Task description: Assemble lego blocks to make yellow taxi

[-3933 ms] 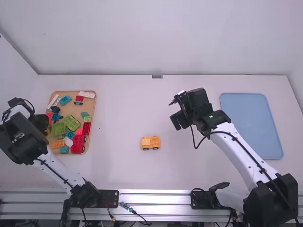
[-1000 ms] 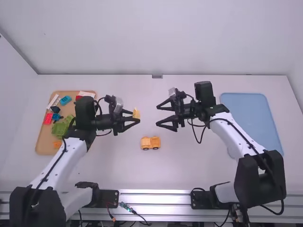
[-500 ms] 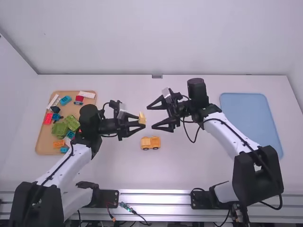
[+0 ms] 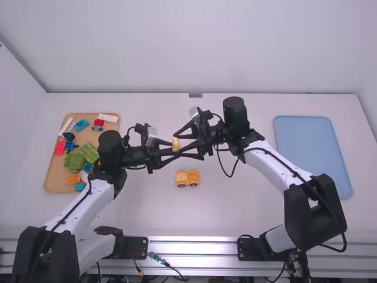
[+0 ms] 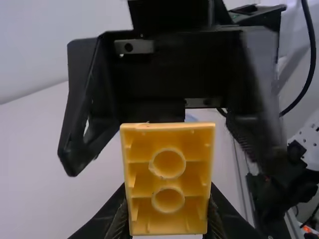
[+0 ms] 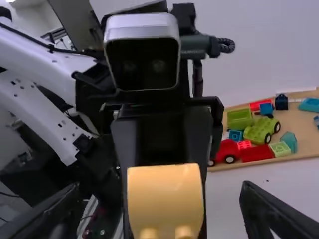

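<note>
High view, center of frame: got the yellow block (image 4: pixel 176 145) pinched in the left tool (image 4: pixel 177 151), now with the right tool (image 6: pixel 159 186) moved in from the right, spread wide around it. Looks like a handoff. Probably needs a clean grip swap before going onto the wheeled yellow base (image 4: pixel 187 178), lower down on the counter (image 4: pixel 235 206).

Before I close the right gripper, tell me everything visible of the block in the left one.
The block is yellow-orange, apparently smooth plastic. Its hollow underside, with two round tubes and short ribs, faces the left wrist camera; a plain curved face and two studs face the right. It is held above the table, pinched at its sides by the left gripper. The right gripper's open fingers stand either side, apparently not touching it.
</note>
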Tool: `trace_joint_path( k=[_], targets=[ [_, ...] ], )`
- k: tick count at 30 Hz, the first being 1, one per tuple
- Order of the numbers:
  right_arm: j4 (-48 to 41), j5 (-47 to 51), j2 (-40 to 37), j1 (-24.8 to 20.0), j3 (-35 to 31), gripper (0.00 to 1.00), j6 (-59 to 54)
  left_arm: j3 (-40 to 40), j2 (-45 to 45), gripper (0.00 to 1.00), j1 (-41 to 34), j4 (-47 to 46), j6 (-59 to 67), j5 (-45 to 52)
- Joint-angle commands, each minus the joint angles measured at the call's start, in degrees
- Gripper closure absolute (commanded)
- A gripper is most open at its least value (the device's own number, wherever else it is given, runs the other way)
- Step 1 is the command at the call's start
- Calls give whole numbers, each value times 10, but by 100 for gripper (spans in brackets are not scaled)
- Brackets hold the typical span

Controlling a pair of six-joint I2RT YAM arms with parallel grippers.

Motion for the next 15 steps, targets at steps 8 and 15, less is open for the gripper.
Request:
trace_joint_path(
  k=[8, 15],
  targets=[
    [46, -22, 27, -2, 6, 45, 57, -3, -5, 99, -4, 5, 1, -4],
    [50, -31, 27, -1, 6, 59, 54, -3, -5, 98, -5, 3, 1, -4]
  ],
)
